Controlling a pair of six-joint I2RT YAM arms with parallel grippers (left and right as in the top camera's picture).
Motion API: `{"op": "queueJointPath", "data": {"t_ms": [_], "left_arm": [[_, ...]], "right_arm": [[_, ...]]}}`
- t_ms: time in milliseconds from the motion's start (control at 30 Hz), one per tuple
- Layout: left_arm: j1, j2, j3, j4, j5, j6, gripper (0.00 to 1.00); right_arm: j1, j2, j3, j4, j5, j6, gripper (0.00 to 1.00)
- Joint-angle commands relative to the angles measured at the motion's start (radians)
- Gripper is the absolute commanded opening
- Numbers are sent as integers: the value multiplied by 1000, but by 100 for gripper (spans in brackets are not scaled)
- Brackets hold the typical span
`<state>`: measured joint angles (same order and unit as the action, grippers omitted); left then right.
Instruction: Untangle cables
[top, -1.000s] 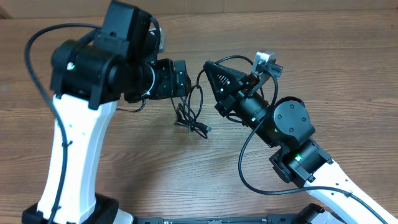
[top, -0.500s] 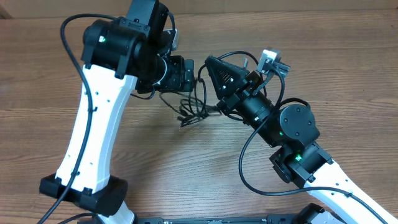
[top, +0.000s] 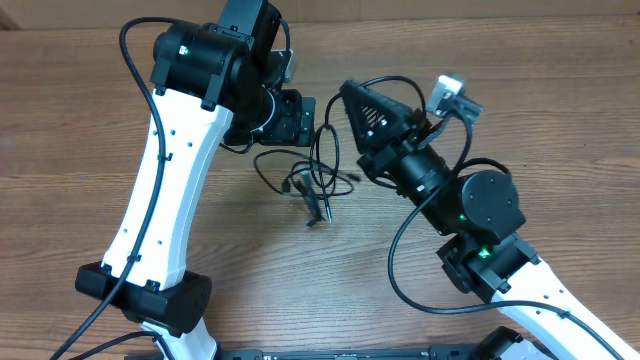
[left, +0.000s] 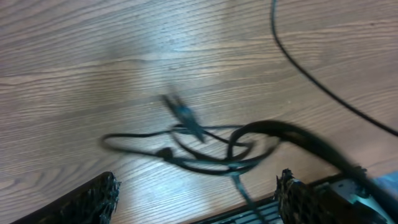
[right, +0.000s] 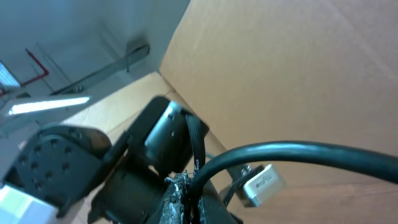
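The cables (top: 308, 185) hang as a loose black tangle above the wooden table between the two arms. One strand rises from the tangle to my right gripper (top: 346, 94), which is tilted upward and shut on it. In the right wrist view the fingertips of the right gripper (right: 186, 190) are pressed together with a thin black cord coming out between them. My left gripper (top: 300, 118) hovers just behind and left of the tangle. In the left wrist view the blurred cables (left: 205, 144) lie just ahead of the left gripper (left: 196, 205), whose fingers stand wide apart and hold nothing.
The black cord held by the right gripper arcs across the right wrist view. The left arm's white link (top: 165, 190) slants over the table's left half. A brown cardboard wall (right: 292, 68) stands behind the table (top: 560, 130).
The left arm has come down a little. The right gripper has drawn a little to the right with its strand, and the tangle has spread out.
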<state>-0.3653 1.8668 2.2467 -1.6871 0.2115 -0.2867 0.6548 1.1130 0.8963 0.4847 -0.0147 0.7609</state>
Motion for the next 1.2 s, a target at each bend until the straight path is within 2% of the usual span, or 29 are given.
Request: {"op": "queueJointPath", "data": {"t_ms": [0,267,467,1167], "left_arm": [[-2,11,-2,5,-35,-18,84],[-3,11,-2,9,-4,-15,84],[-9,11,-2,15,-1,-16,84],[-10,11,-2,15,52,3,83]], "right_arm": [[-19,-35,3,13,-16,82,4],[-22,-35,3,21,-39,108,4],[-22,-35,3,97,-39,181,4],[-22,-35,3,132,-31,190,4]]}}
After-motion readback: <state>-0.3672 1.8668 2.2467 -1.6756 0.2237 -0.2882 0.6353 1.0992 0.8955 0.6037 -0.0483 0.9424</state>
